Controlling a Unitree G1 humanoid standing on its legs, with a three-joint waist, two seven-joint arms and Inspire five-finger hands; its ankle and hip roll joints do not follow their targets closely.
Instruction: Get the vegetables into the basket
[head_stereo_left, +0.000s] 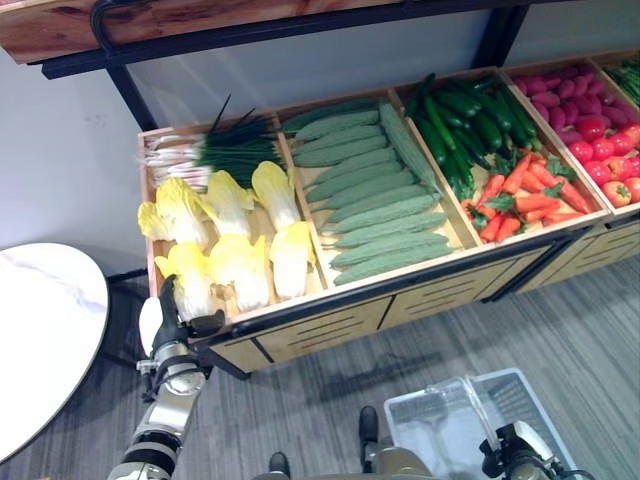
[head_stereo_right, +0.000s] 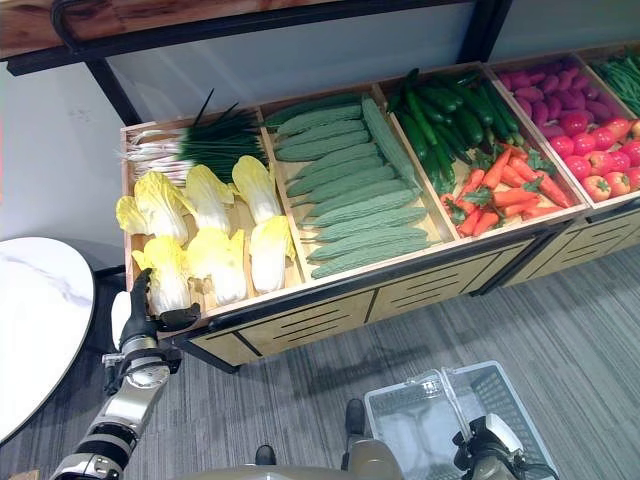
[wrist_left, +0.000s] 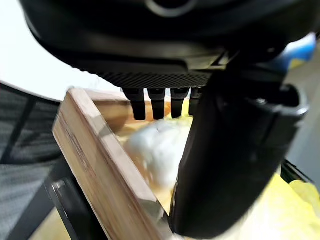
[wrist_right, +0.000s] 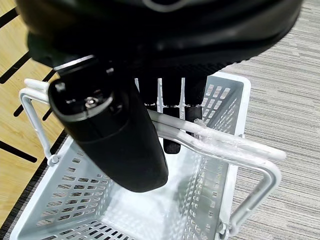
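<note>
Right hand (wrist_right: 115, 135) curls round the basket (wrist_right: 220, 100) handle, while left hand (head_stereo_left: 172, 322), fingers straight, reaches a cabbage (head_stereo_left: 190, 283) in the crate (head_stereo_left: 300, 305).

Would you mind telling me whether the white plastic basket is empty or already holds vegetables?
Empty: the white plastic basket shows a bare perforated floor, hanging by its handles from the curled right hand.

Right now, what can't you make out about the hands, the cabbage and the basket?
- Left hand: whether it touches the cabbage; in its wrist view the thumb hides the contact, and the eye views are too small.
- Basket: the part of its floor behind the right hand in the right wrist view.
- Basket in the eye views: near end cut off by the bottom edge.
- Crate: its far side, not seen in the left wrist view.
</note>
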